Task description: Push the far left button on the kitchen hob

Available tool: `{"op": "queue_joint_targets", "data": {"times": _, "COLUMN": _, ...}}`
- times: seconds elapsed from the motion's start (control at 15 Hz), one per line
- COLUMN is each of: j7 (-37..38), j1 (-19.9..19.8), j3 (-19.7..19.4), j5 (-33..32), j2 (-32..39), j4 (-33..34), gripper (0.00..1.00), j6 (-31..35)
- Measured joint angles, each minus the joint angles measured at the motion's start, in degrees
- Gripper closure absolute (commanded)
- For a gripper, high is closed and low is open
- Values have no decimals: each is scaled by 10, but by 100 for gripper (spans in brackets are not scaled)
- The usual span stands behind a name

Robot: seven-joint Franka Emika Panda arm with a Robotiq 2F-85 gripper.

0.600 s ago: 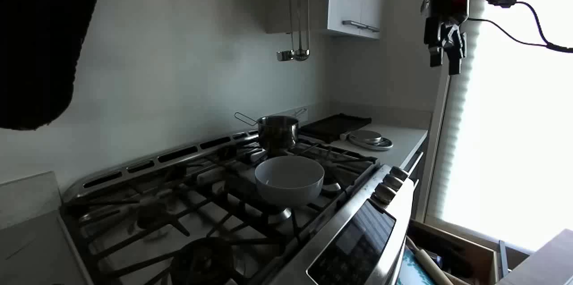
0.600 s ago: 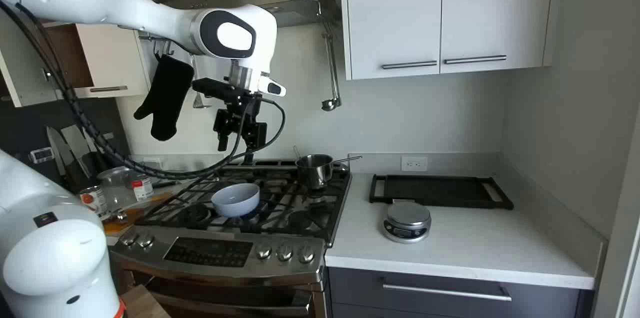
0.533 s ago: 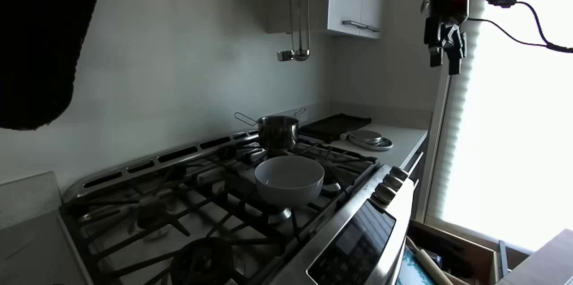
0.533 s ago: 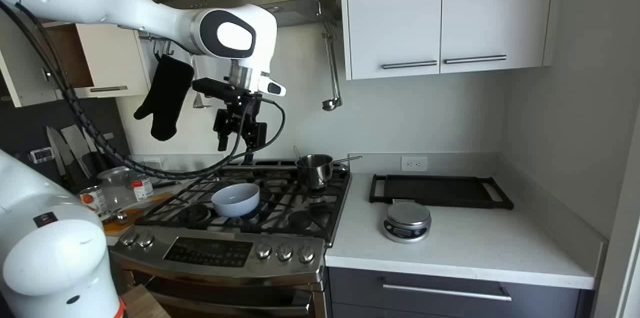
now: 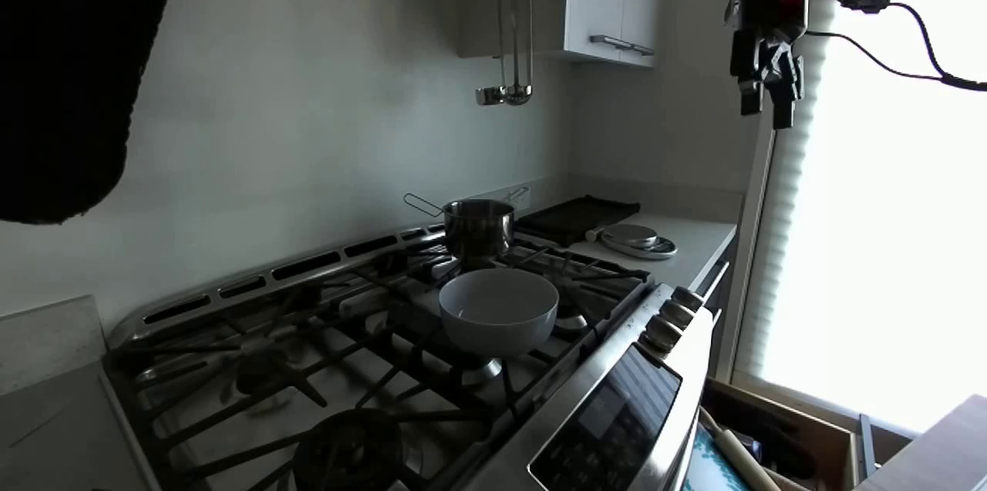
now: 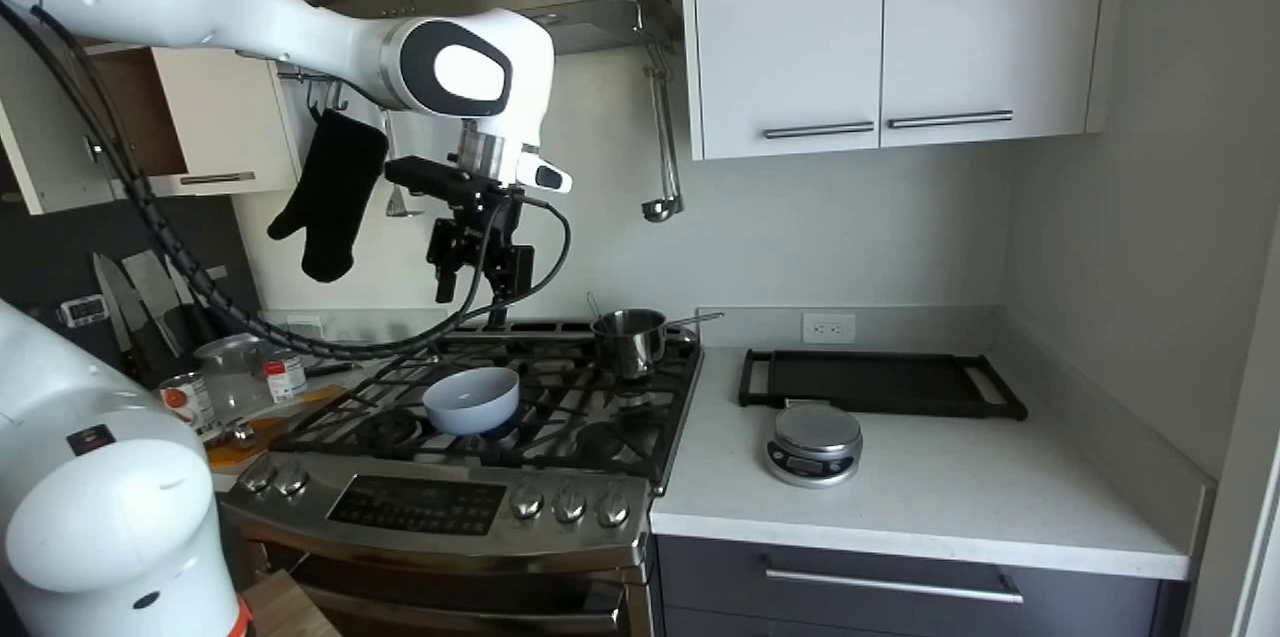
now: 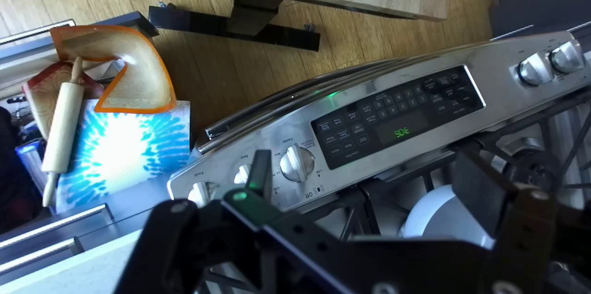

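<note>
The kitchen hob shows in both exterior views, with its steel front panel point(image 6: 535, 542), dark control display point(image 6: 418, 504) and black grates point(image 5: 339, 356). Two knobs sit left of the display; the far left knob point(image 6: 258, 477) is at the panel's left end. In the wrist view the hob is turned round, so this knob point(image 7: 567, 56) is at the right edge, beside its neighbour point(image 7: 534, 70). My gripper point(image 6: 470, 307) hangs high above the hob, pointing down, touching nothing. It also shows in an exterior view point(image 5: 767, 113). In the wrist view its fingers stand wide apart with nothing between them point(image 7: 369, 178).
A white bowl point(image 6: 471, 401) and a steel pot point(image 6: 629, 345) stand on the grates. A scale point(image 6: 815, 444) and a black tray point(image 6: 880, 382) lie on the right counter. Ladles point(image 5: 517, 94) and an oven mitt point(image 6: 330, 197) hang nearby. A drawer with a rolling pin point(image 7: 63, 128) stands open.
</note>
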Motion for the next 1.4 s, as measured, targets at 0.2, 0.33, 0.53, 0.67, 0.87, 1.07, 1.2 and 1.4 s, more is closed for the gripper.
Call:
{"op": "queue_joint_targets", "data": {"times": 0.2, "j7": 0, "j1": 0, "j3": 0, "j5": 0, "j2": 0, "j4": 0, "gripper": 0, "j6": 0}}
{"op": "queue_joint_targets", "data": {"times": 0.33, "j7": 0, "j1": 0, "j3": 0, "j5": 0, "j2": 0, "j4": 0, "gripper": 0, "j6": 0}}
{"op": "queue_joint_targets", "data": {"times": 0.53, "j7": 0, "j1": 0, "j3": 0, "j5": 0, "j2": 0, "j4": 0, "gripper": 0, "j6": 0}}
{"op": "queue_joint_targets", "data": {"times": 0.67, "j7": 0, "j1": -2, "j3": 5, "j5": 0, "j2": 0, "j4": 3, "gripper": 0, "j6": 1}}
{"op": "queue_joint_targets", "data": {"times": 0.87, "j7": -7, "j1": 3, "j3": 39, "j5": -6, "j2": -7, "j4": 30, "gripper": 0, "j6": 2}}
{"op": "queue_joint_targets", "data": {"times": 1.07, "j7": -7, "j1": 21, "j3": 84, "j5": -11, "j2": -32, "j4": 66, "gripper": 0, "j6": 2}}
{"op": "queue_joint_targets", "data": {"times": 1.2, "j7": -7, "j1": 37, "j3": 113, "j5": -15, "j2": -56, "j4": 84, "gripper": 0, "j6": 2}}
{"op": "queue_joint_targets", "data": {"times": 1.4, "j7": -3, "j1": 62, "j3": 153, "j5": -28, "j2": -95, "j4": 110, "gripper": 0, "j6": 16}}
